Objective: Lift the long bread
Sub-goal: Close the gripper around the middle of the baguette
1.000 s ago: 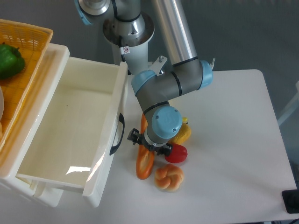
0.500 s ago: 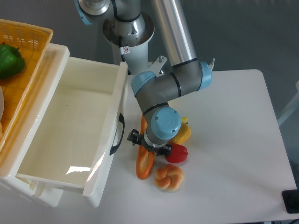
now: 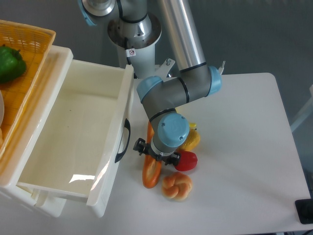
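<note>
Fixed camera, only view. The long bread [image 3: 151, 174], a slim orange-brown plastic toy baguette with paler slashes, lies on the white table [image 3: 244, 147] just right of the drawer front, its long axis running roughly 12 to 6 o'clock. The wrist covers its middle; one end shows above the wrist, the longer part below.

Two-finger gripper [image 3: 155, 152], black, sits directly over the loaf's mid-section. Small dark finger parts poke out at 9 and 3 o'clock of the wrist, but I cannot tell whether the fingers are spread or pressed on the loaf.

Handling, my judgement: light, hollow, stiff, smooth-skinned, so likely slippery. Best taken across the narrow width near mid-length to stay balanced.

Neighbours are crowded: small knotted orange bun [image 3: 177, 185] at 4 o'clock of the loaf's lower end, red toy pepper [image 3: 186, 161] and yellow toy [image 3: 191, 139] at 3 o'clock.

Containers: white plastic drawer [image 3: 73, 132], pulled open, nothing visible inside. Woven orange basket [image 3: 29, 44] at 10 o'clock holds a green pepper [image 3: 10, 63].
</note>
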Motion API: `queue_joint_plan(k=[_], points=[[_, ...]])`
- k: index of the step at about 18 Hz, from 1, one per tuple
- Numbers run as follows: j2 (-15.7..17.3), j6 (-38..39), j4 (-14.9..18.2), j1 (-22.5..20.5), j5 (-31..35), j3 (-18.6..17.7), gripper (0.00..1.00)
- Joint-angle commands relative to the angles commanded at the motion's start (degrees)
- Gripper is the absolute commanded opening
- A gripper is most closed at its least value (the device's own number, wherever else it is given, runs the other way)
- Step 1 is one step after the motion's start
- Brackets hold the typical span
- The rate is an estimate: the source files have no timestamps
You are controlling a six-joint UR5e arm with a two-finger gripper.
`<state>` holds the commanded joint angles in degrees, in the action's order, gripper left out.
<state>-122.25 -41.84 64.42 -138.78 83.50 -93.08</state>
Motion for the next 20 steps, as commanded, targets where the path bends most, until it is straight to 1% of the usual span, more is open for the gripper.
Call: queue_joint_plan(k=[8,15,18,20], points=[[-0.26,-0.09,-0.18,0.0,0.0,0.09,1.0],[0.09,0.0,0.18,-0.26,-0.18,0.96,1.0],[0.0,-0.09,0.18,-0.26,-0.09,0.79,0.93],[-0.09,-0.09,0.18,-0.26,-0.09,0.79,0.92]])
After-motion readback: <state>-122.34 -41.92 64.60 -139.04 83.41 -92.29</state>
